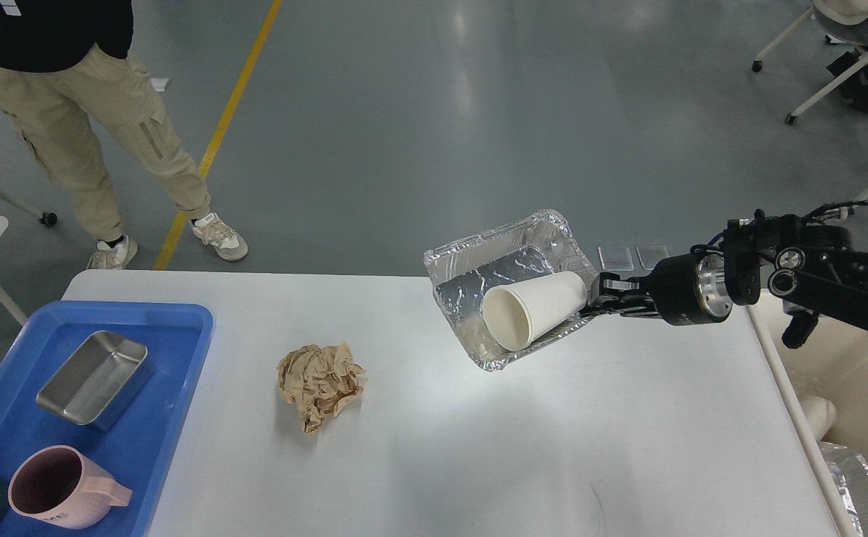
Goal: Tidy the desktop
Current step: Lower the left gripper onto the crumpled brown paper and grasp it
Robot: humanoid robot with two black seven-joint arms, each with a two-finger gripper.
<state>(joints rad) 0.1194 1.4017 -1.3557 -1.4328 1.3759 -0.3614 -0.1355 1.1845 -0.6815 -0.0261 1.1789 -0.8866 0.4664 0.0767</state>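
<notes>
— What's over on the left end?

— A blue tray (180, 328) sits on the left part of the desktop (434, 462), the big white top that fills the near half of the view. In the tray there's a steel pan (95, 379) toward the back and a pink mug (65, 486) nearer us, its handle pointing right. Behind the desktop's far left corner a person in khaki trousers (98, 119) stands on the grey floor, next to a yellow line (218, 134).

— And in the middle?

— A crumpled ball of brown paper (320, 382) lies on the bare white surface, well apart from the tray.

— Further right?

— A foil tray (479, 257), tilted so its open side faces us, held up above the desktop's far edge. A white paper cup (532, 309) lies on its side inside it, mouth toward the lower left.

— What's holding it?

— The right gripper (596, 301), reaching in from the right on its black arm (829, 280). Its jaws are pinched on the foil tray's right rim, just beside the cup's base. I see no left arm from here.

— Anything at the far right?

— Something foil-like (863, 485) peeks out below the desktop's right edge; I can't tell what it is.
</notes>
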